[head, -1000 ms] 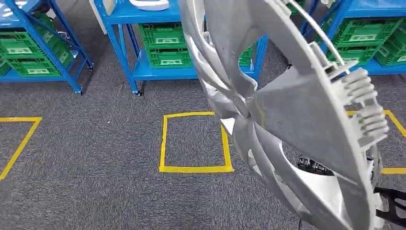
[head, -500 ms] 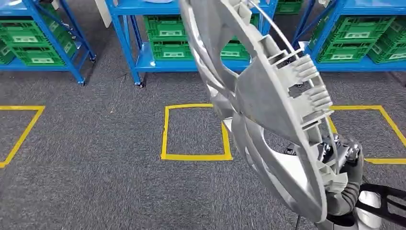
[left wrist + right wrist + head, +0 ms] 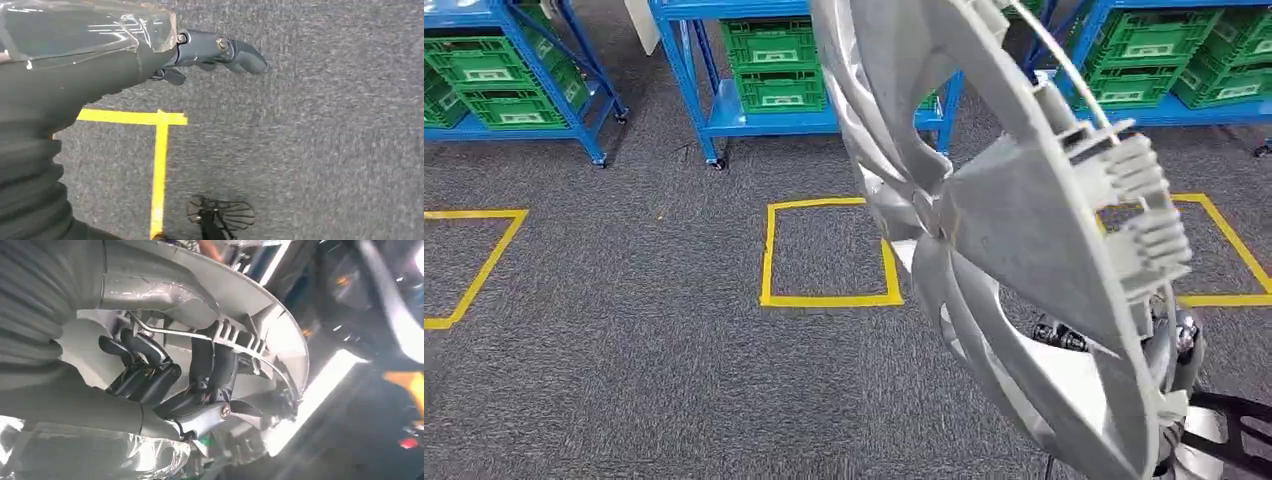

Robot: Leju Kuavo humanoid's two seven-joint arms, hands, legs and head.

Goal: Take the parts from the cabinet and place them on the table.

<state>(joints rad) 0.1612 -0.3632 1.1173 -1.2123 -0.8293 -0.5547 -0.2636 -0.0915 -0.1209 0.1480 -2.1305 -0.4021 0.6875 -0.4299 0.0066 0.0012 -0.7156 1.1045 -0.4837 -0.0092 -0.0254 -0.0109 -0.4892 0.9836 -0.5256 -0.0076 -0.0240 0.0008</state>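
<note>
From the head view a large silver-grey plastic wheel cover with curved spokes and ribbed clips along its rim point(image 3: 1014, 230) stands tilted close to the camera, raised above the grey carpet floor point(image 3: 624, 330), hiding much of the right side; below its lower edge a bit of the right hand point(image 3: 1169, 345) peeks out at the rim. The right wrist view gives what the head view cannot: the dark fingers point(image 3: 210, 365) of that hand curl over the cover's inner rim and its thin wire ring, gripping the part from behind. The left hand point(image 3: 220, 50) appears in the left wrist view, hanging over the carpet with nothing in it, one dark finger stretched out straight and a shorter one below it, apart. That view also catches a corner of yellow floor tape point(image 3: 160, 145). The head view shows a full yellow tape square point(image 3: 829, 250) on the carpet ahead, and beyond it blue metal shelving racks point(image 3: 694, 80) holding green plastic crates point(image 3: 774, 60).
</note>
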